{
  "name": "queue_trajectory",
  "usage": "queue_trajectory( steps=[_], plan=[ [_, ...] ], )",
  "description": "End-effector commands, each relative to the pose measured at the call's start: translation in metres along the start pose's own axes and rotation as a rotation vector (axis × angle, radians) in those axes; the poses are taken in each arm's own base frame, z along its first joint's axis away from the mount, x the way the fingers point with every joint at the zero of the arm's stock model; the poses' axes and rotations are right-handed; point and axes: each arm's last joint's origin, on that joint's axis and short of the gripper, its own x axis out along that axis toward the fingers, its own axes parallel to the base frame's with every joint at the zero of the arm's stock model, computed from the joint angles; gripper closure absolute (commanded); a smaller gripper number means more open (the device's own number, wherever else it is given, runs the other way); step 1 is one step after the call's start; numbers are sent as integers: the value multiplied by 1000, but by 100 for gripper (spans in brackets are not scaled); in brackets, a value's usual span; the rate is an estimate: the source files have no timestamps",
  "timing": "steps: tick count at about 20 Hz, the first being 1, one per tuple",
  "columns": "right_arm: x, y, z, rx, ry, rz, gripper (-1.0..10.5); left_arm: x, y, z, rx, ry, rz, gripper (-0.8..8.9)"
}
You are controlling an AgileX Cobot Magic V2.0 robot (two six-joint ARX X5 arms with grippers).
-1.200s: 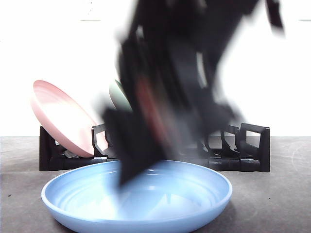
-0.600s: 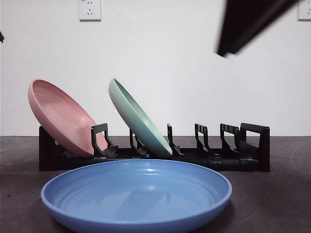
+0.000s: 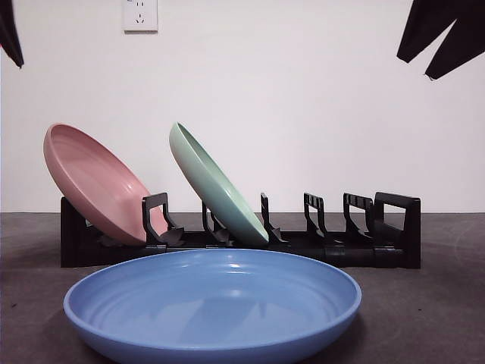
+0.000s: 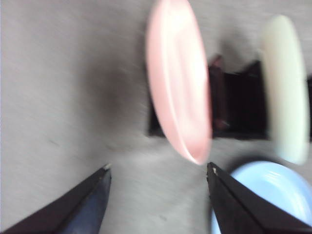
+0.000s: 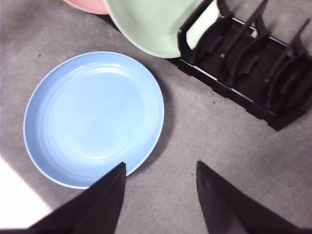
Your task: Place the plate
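Note:
A blue plate point(image 3: 212, 303) lies flat on the table in front of a black dish rack point(image 3: 341, 243). A pink plate point(image 3: 95, 186) and a green plate point(image 3: 216, 186) stand tilted in the rack's left slots. My right gripper point(image 5: 161, 170) is open and empty, high above the table beside the blue plate point(image 5: 92, 117); it shows at the front view's top right corner point(image 3: 443, 34). My left gripper point(image 4: 156, 168) is open and empty, high above the pink plate point(image 4: 178, 78); only a black tip of it point(image 3: 9, 34) shows at the top left.
The rack's right slots point(image 5: 253, 68) stand empty. A wall socket point(image 3: 140, 14) is on the white wall behind. Grey table surface point(image 5: 195, 146) spreads around the blue plate.
An arm that filled the middle of the front view over the rack has lifted away to the top right corner. The green plate now stands beside the pink plate in the rack.

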Motion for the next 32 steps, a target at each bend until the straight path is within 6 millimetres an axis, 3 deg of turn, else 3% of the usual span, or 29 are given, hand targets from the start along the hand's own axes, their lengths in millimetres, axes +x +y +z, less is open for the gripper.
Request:
queue_trajectory(
  steps=[1,5,10,14,22,32],
  plan=[
    [-1,1,2,9,-5,5,718,9,-10,24,68,16,51,506],
    [-1,1,1,10,-1,5,718,38,-22,46,103,63,58,515],
    [-1,1,1,10,-3,-3,718,81,-26,55,131,85,129,515],
    [-1,1,1,10,-3,-6,718,102,-26,59,139,89,128,515],
    [-1,1,1,10,-4,-10,718,109,-26,61,150,77,126,804],
    [-1,1,1,10,-3,-10,718,101,-27,67,151,53,155,804]
  ],
)
